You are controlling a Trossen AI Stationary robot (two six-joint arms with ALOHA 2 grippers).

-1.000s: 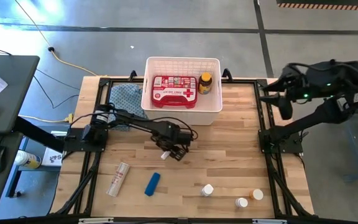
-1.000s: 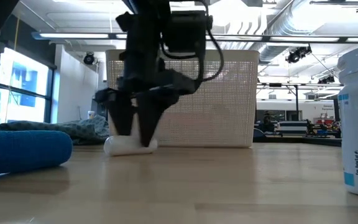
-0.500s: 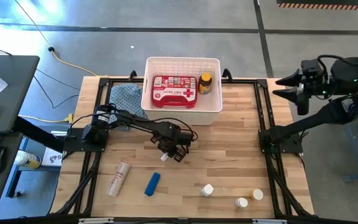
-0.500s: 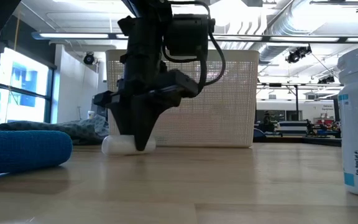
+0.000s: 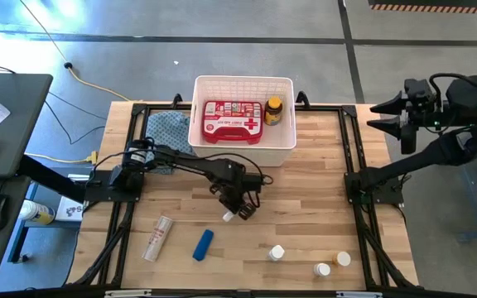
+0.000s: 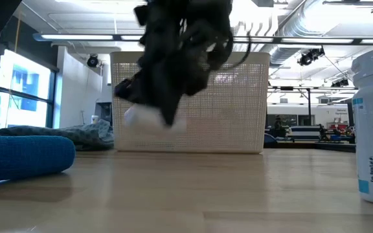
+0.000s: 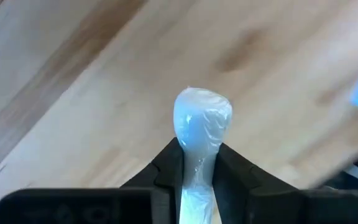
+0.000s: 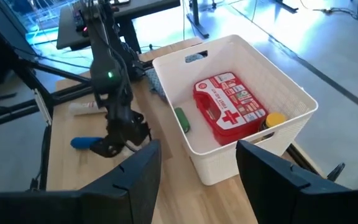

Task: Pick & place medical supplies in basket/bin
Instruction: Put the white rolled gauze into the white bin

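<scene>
1. The tabletop (image 5: 305, 178) is light wood planks in a black frame.
2. At its far edge stands the white basket (image 5: 284, 149), touching the blue patterned cloth (image 5: 166, 131) lying beside it.
3. Near the front edge lie a white tube (image 5: 156, 237) and a blue tube (image 5: 203, 245), close together but apart.
4. Farther along that front edge stand three small white pill bottles (image 5: 277, 253) (one a little apart from the other two).

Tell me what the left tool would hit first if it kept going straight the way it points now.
Probably the bare wooden table: the left tool, shut on a white tube, points down at it, and nothing else shows in that line.
</scene>
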